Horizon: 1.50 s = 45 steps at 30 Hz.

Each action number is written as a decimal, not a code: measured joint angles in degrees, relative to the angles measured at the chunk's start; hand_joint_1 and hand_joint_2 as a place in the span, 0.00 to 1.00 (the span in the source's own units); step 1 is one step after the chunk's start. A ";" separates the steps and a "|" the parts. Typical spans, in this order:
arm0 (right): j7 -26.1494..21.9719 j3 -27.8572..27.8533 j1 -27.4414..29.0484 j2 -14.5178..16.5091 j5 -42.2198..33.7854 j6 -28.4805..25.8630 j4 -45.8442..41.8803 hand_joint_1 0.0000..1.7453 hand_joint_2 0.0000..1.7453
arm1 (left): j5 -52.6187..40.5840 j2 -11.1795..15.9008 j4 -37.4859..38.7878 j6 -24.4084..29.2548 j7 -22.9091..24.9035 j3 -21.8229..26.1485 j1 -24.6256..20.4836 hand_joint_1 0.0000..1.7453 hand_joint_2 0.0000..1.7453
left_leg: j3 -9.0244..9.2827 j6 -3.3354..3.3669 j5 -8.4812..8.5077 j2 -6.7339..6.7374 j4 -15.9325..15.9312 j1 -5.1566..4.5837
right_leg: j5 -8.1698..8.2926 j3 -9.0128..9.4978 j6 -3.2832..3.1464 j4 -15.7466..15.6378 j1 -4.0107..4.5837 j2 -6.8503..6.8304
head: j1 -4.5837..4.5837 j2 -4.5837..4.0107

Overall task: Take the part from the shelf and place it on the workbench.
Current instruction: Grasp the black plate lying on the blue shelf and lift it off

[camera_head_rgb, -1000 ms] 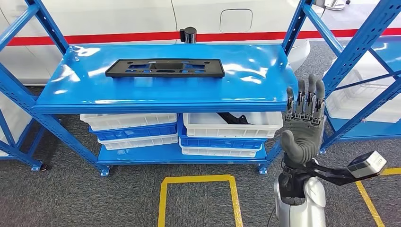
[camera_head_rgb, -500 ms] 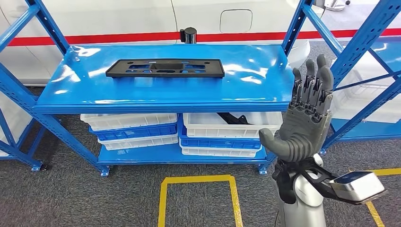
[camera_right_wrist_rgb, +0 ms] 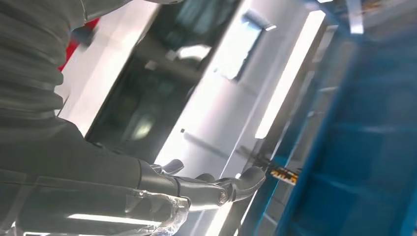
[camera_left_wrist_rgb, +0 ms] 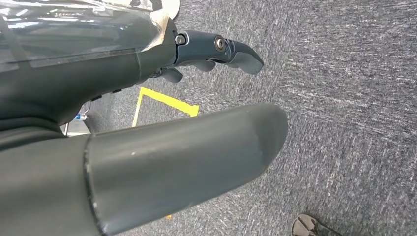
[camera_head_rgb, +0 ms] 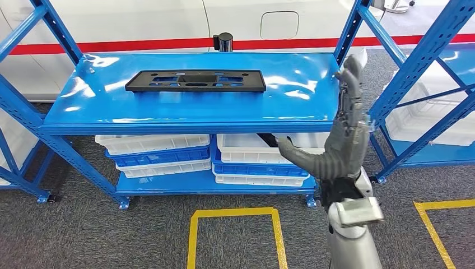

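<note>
A flat black rectangular part (camera_head_rgb: 196, 80) with cut-outs lies on the blue shelf top (camera_head_rgb: 291, 101), near its middle. My right hand (camera_head_rgb: 336, 140) is raised at the shelf's right front corner, edge-on, fingers straight up and thumb stretched out to the left, holding nothing. It is well right of the part and apart from it. The right hand (camera_right_wrist_rgb: 196, 189) appears blurred against the blue shelf. My left hand (camera_left_wrist_rgb: 162, 132) hangs over grey carpet, its fingers loosely curled with nothing in them.
White and blue bins (camera_head_rgb: 157, 151) are stacked on the lower shelf; one white bin (camera_head_rgb: 269, 147) holds a dark part. Blue uprights (camera_head_rgb: 414, 67) of a second rack stand to the right. Yellow floor tape (camera_head_rgb: 235, 216) marks squares on the carpet. A white car (camera_head_rgb: 168, 22) stands behind.
My right hand has turned from palm-facing to edge-on and risen toward the shelf's right corner; the thumb now points left. The part has not moved.
</note>
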 joint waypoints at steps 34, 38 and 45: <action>29.23 21.66 -16.39 4.58 49.70 -15.04 41.60 0.00 1.00 | -1.32 -0.02 0.46 -5.07 -7.46 -0.21 -0.42 0.00 0.00 | -0.01 0.03 0.05 0.00 0.00 0.00 | 0.00 -0.01 0.00 0.02 0.00 0.00 | -0.01 0.00; 30.80 21.82 -19.21 5.65 51.53 -15.70 47.81 0.00 1.00 | -1.58 0.00 0.46 -6.07 -7.75 -0.22 -0.44 0.00 0.00 | -0.01 0.04 0.06 -0.01 0.00 0.00 | 0.00 0.00 0.00 0.02 0.00 -0.01 | 0.00 0.00; 31.84 21.87 -20.87 6.70 52.58 -17.00 53.75 0.00 1.00 | -1.97 0.34 0.46 -5.66 -7.04 -0.24 -0.46 0.00 0.00 | -0.16 0.34 -0.15 -0.03 0.27 -0.31 | 0.10 -0.03 0.19 -0.08 -0.64 -0.01 | -0.01 0.00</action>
